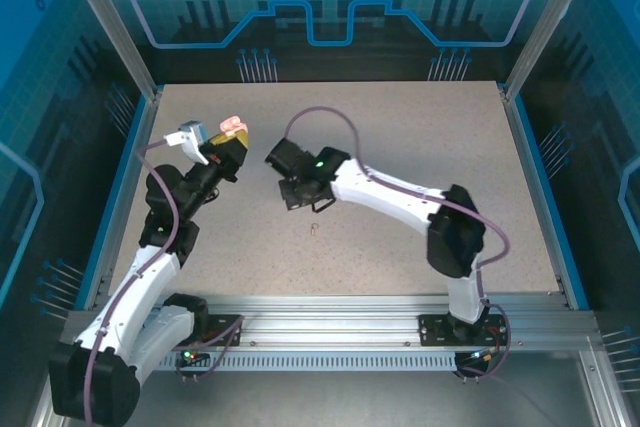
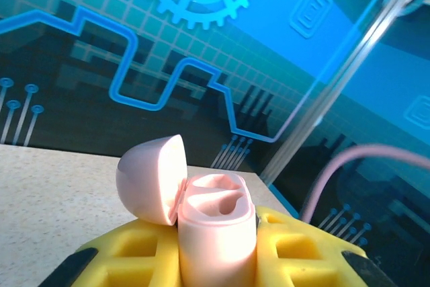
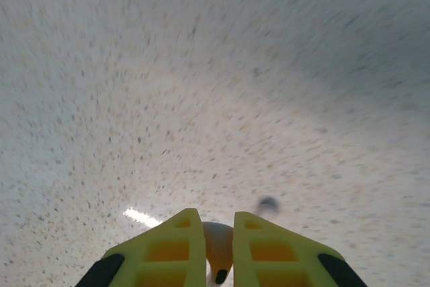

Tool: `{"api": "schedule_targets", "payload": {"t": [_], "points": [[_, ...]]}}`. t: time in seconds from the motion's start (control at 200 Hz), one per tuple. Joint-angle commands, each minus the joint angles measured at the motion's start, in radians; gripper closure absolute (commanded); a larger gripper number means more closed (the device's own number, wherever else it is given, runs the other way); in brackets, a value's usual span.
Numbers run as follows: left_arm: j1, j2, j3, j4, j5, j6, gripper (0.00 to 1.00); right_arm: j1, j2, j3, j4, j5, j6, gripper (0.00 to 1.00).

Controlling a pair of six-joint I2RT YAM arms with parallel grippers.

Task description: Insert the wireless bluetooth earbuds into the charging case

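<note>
Nearest to me there's a tiny speck (image 1: 316,228) on the table (image 1: 430,147), just on my side of the right gripper. It's way too small to say what it is.

Then my right gripper (image 3: 216,218): the fingers are pinched nearly together on a pale earbud (image 3: 216,245). It's tucked deep between them with a dark tip toward the wrist, so I reckon its long axis runs along the fingers, but I can't swear to it. There's just bare table in front of it.

The bit that matters: the case (image 2: 215,210) sits off to the left of that gripper and a touch farther out. It's clenched in my left gripper (image 2: 218,250) and held up off the table. The lid (image 2: 149,176) is flipped open to one side, and the mouth faces upward in the left wrist view. The sockets look empty to me. So my guess is the right arm has to carry the earbud leftward and up to that mouth, steering clear of the lid.

Room-wise, the gap between the two grippers is short but open. Beyond and to the right it's wide bare table. The left rail (image 1: 122,197) runs close by my left arm, and the back wall (image 1: 330,7) is well behind the case.
</note>
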Motion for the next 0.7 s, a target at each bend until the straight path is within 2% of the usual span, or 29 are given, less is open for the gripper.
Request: {"api": "schedule_targets", "payload": {"t": [0.0, 0.195, 0.335, 0.495, 0.695], "points": [[0.011, 0.011, -0.023, 0.146, 0.124, -0.004, 1.0, -0.054, -0.113, -0.032, 0.028, 0.043, -0.075, 0.87], [-0.012, 0.064, -0.06, 0.311, 0.209, -0.011, 1.0, -0.121, -0.252, -0.005, 0.075, 0.041, -0.197, 0.86], [-0.083, 0.108, -0.05, 0.325, 0.228, 0.073, 1.0, -0.144, -0.32, 0.02, 0.126, 0.017, -0.291, 0.86], [-0.186, 0.156, -0.05, 0.35, 0.194, 0.206, 1.0, -0.146, -0.389, 0.007, 0.196, -0.022, -0.377, 0.86], [-0.278, 0.222, -0.071, 0.464, 0.077, 0.349, 1.0, -0.143, -0.488, -0.08, 0.301, -0.086, -0.449, 0.86]]}}
